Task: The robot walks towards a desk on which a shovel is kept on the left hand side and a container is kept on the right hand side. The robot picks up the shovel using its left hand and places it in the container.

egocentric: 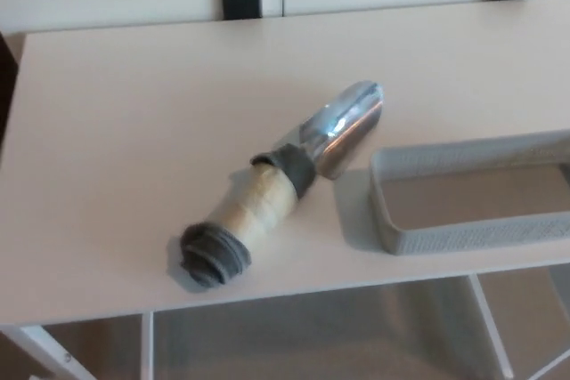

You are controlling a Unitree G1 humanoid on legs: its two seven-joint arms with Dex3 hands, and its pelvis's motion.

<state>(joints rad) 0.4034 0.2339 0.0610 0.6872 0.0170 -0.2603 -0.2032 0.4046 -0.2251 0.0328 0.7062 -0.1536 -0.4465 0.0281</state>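
No part of robot's body in view.

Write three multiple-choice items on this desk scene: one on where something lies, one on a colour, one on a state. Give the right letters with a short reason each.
1. Where does the shovel lie relative to the container?
A. Inside it
B. To its left on the desk
C. On the floor under the desk

2. What colour is the container?
A. Grey
B. Red
C. Bright green

3. What is the state of the shovel?
A. Held in the robot's left hand
B. Standing upright on its handle
C. Lying flat on the desk, unheld

Answers:
1 B, the whole shovel rests on the desk left of the container, its metal blade near the container's upper left corner.
2 A, its mesh walls are grey.
3 C, it lies on its side and no robot hand shows in the head view.
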